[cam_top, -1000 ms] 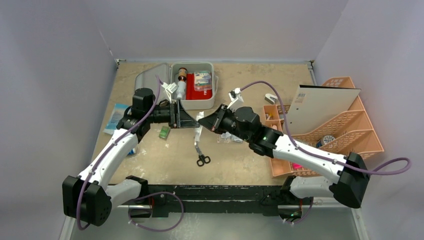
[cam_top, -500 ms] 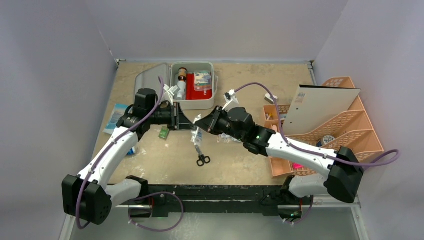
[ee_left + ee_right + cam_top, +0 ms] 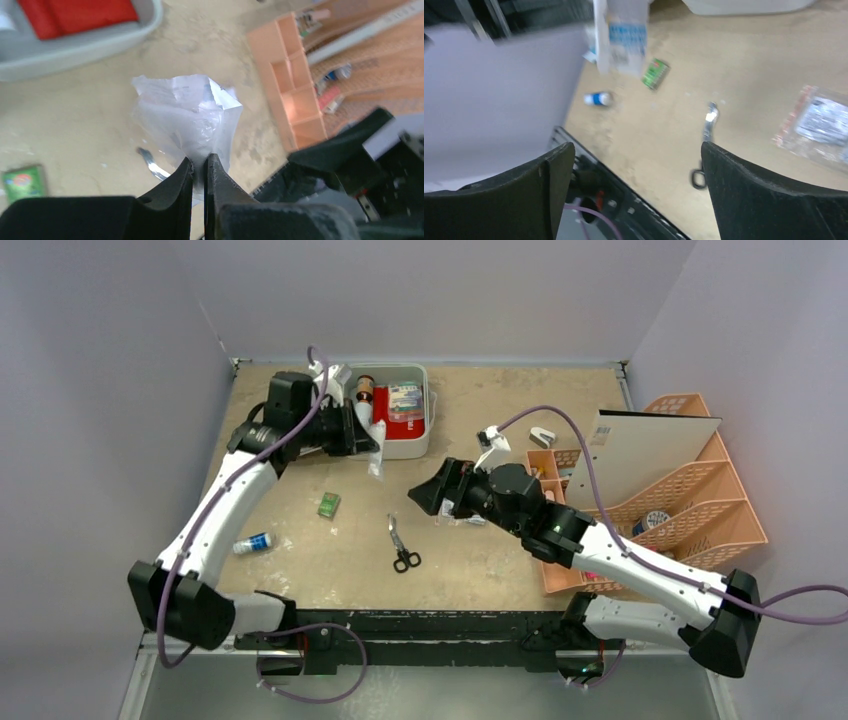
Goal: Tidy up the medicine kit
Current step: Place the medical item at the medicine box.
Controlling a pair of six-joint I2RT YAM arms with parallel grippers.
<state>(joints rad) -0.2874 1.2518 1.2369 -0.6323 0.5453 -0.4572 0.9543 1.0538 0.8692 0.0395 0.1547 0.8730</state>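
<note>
One packet (image 3: 187,115), print illegible, left fingers (image 3: 181,184)

Table (image 3: 480,570) bears medicine kit (image 3: 412,450), scissors (image 3: 400,546), green packet (image 3: 328,504), tube (image 3: 252,543).

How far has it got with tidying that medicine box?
Partway. The kit lies open and already holds a red pouch and a bottle. The left gripper is shut on a clear packet beside it; the right gripper is open, empty. Scissors, a green packet, a tube and a bag lie loose on the table.
</note>
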